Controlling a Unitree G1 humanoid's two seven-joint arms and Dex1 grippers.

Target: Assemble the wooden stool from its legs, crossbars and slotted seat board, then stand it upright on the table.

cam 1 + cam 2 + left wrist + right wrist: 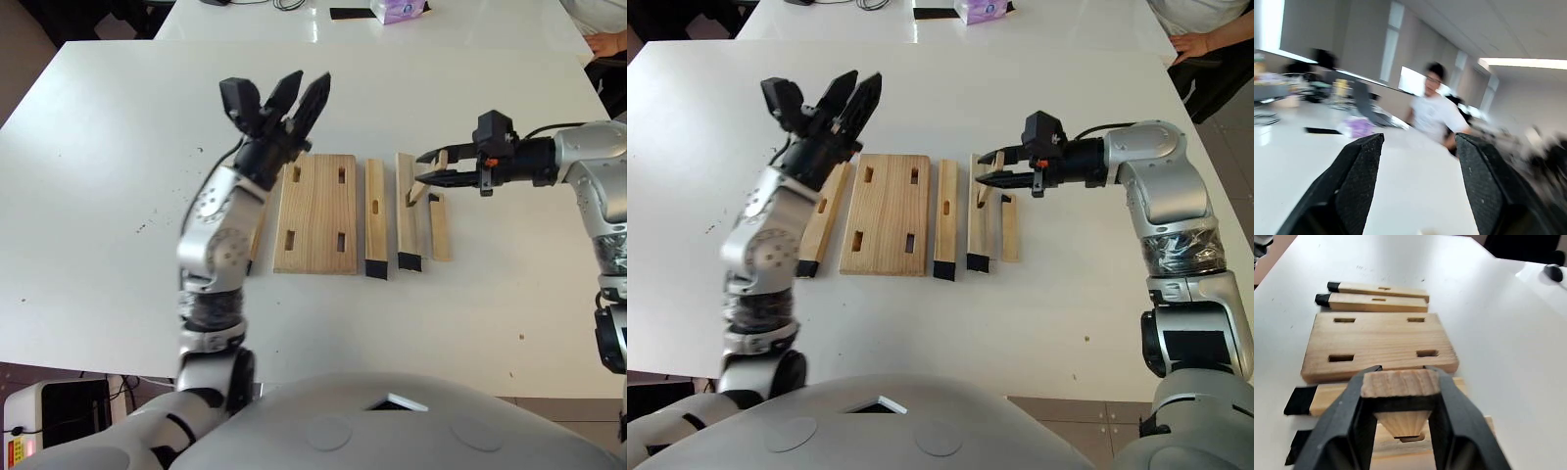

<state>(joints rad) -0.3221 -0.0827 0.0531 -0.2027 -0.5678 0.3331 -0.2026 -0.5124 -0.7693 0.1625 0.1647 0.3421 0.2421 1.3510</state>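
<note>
Two pincers, two jobs: the right pincer (982, 168) is clenched on a short crossbar (1400, 383), held tilted over the legs (407, 211) right of centre, likely for slotting. The left pincer (309, 80), released and empty, hangs above the seat board (315, 211), which lies flat mid-counter (118, 196).

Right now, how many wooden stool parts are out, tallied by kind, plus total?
Seat board: 1
Legs, black-tipped: 4
Crossbars: 2, one held in the right end effector, one lying on the table beside the legs
Total: 7
</note>
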